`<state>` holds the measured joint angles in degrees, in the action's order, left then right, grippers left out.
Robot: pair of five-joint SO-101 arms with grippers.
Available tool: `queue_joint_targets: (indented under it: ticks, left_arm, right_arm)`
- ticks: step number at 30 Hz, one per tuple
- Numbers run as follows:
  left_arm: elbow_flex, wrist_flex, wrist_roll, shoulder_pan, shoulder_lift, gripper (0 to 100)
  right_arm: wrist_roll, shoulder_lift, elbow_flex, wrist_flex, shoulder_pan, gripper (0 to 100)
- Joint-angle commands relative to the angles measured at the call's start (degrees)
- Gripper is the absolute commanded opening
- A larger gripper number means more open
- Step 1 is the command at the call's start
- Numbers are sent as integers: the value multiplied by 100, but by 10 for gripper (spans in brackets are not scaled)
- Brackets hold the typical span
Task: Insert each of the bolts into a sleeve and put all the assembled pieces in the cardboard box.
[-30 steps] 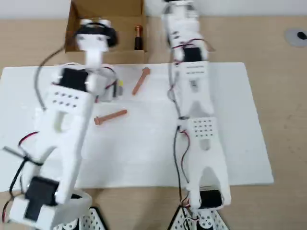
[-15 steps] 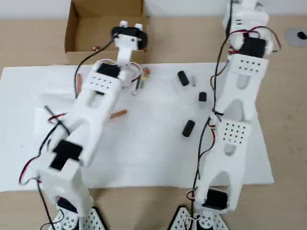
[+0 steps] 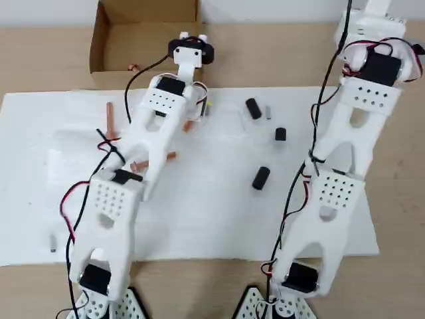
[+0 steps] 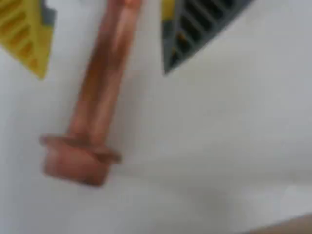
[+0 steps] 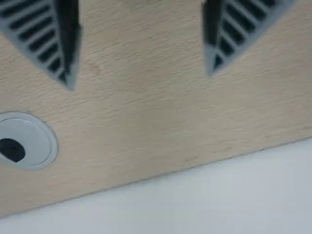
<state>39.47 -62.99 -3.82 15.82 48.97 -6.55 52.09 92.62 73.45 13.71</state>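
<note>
Copper bolt (image 4: 92, 112) on white sheet (image 4: 234, 146), left tool (image 4: 103, 72) spread around it

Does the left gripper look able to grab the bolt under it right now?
Probably yes: the bolt lies on the mat inside the open left gripper, nothing blocking it.

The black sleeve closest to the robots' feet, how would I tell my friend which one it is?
Find the white sheet on the table and look between the left arm and the right arm, where three black sleeves lie. It is the sleeve farthest from the cardboard box, lying slanted, nearer the arms' bases than the middle sleeve and the far sleeve.
</note>
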Motion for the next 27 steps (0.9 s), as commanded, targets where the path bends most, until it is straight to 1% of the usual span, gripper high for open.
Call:
queue_joint_targets:
  ticks: [1, 8, 13, 16, 20, 24, 27]
  left_arm:
    - [1037, -352, 141, -132, 312, 167]
    - [2286, -1108, 132, -123, 1068, 160]
    - [2971, -1697, 105, -132, 1262, 26]
    - [3332, -2040, 70, -149, 1253, 21]
    - [3974, -2576, -123, -62, 1253, 11]
    - [4598, -2998, -149, 18, 1253, 8]
    - [5292, -3446, -185, 97, 1253, 8]
  right_arm:
    - [-18, -620, 295, 9, 127, 210]
    - [-18, -620, 295, 9, 101, 210]
    - [-18, -620, 295, 18, 92, 210]
    - [-18, -620, 295, 105, 84, 210]
    - [-18, -629, 295, 651, -40, 210]
    - [-18, -629, 295, 1064, -242, 210]
    - [-18, -787, 295, 1354, -365, 210]
